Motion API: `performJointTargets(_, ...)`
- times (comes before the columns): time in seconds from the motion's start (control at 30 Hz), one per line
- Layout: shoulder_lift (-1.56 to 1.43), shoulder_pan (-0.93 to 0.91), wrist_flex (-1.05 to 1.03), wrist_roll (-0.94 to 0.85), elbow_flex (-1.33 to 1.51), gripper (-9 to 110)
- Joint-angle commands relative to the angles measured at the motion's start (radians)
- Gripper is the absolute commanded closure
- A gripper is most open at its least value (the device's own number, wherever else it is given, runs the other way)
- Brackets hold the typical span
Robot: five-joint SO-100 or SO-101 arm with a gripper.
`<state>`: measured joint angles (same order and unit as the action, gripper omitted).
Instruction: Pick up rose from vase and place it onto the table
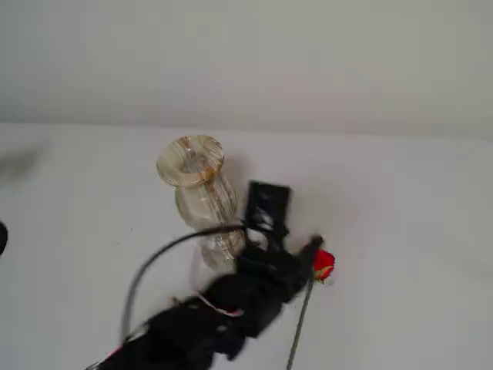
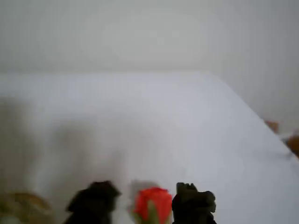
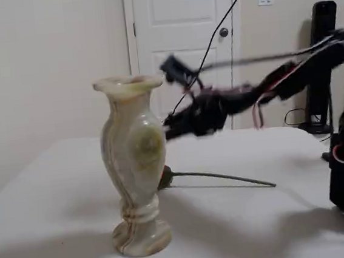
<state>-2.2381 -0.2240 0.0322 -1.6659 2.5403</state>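
The rose lies flat on the white table (image 1: pixel 400 216). Its red bud (image 1: pixel 323 264) is to the right of the vase, and the thin stem (image 3: pixel 225 177) runs away from it across the table. The marbled cream vase (image 1: pixel 196 189) stands upright with nothing in its mouth. In a fixed view my gripper (image 3: pixel 169 129) hovers, blurred, above the bud end and clear of the rose. In the wrist view the two dark fingertips (image 2: pixel 93 203) stand wide apart, with the bud (image 2: pixel 153 204) between and below them. The gripper (image 2: pixel 142 205) is open.
A black cable loops from the arm past the vase (image 1: pixel 154 266). The arm's base and a black stand (image 3: pixel 340 167) rise at the right of a fixed view. A dark object (image 1: pixel 2 237) sits at the left edge. Brown items (image 2: pixel 292 142) lie past the table's right edge.
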Motion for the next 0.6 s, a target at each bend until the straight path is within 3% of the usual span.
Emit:
performJointTargets(0.0, -0.38, 0.083, -0.285, 0.178, -0.064, 98)
performJointTargets(0.43, -0.946, 0.227, -0.98, 1.336, -0.153, 101)
performJointTargets(0.57, -1.086, 0.353, -1.111, 1.399, -0.063, 97)
